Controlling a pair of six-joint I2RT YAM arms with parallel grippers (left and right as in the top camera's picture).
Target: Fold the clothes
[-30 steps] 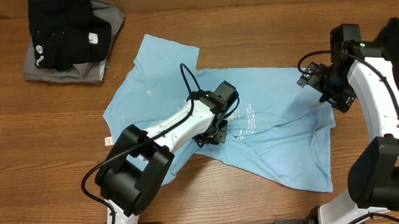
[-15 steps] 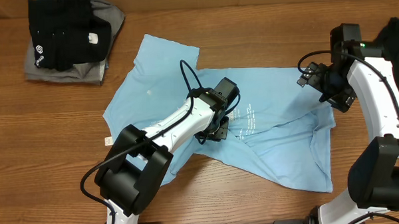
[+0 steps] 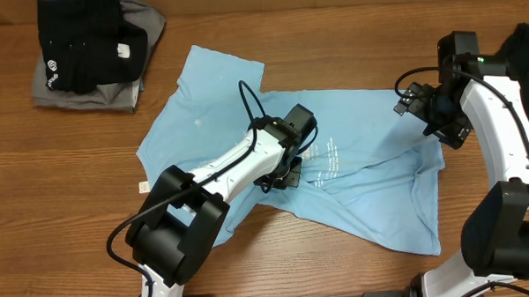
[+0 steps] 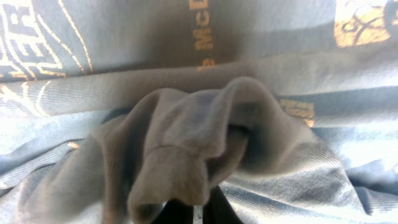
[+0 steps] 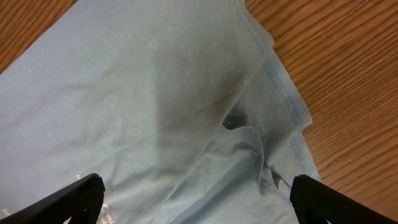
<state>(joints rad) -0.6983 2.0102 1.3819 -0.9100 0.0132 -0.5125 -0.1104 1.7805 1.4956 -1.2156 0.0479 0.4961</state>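
The light blue T-shirt [image 3: 210, 106] of the clothes lies crumpled and spread across the middle of the wooden table [image 3: 54, 191], white lettering near its centre. My left gripper [image 3: 287, 176] presses down on the shirt's middle, shut on a bunched fold of the cloth [image 4: 205, 130]; its jaws [image 4: 199, 214] are nearly hidden under the fold. My right gripper [image 3: 436, 125] hovers over the shirt's right edge, open, with nothing between its fingertips [image 5: 74, 196]. Below it the shirt's hem [image 5: 280, 93] shows, slightly rumpled.
A pile of black and grey clothes [image 3: 89, 49] sits at the back left corner. Another dark garment [image 3: 526, 51] lies at the right edge behind the right arm. A small white tag [image 3: 144, 185] lies on the wood left of the shirt.
My left gripper has closed on the fold of the shirt, shifting very slightly. The right arm has not moved.
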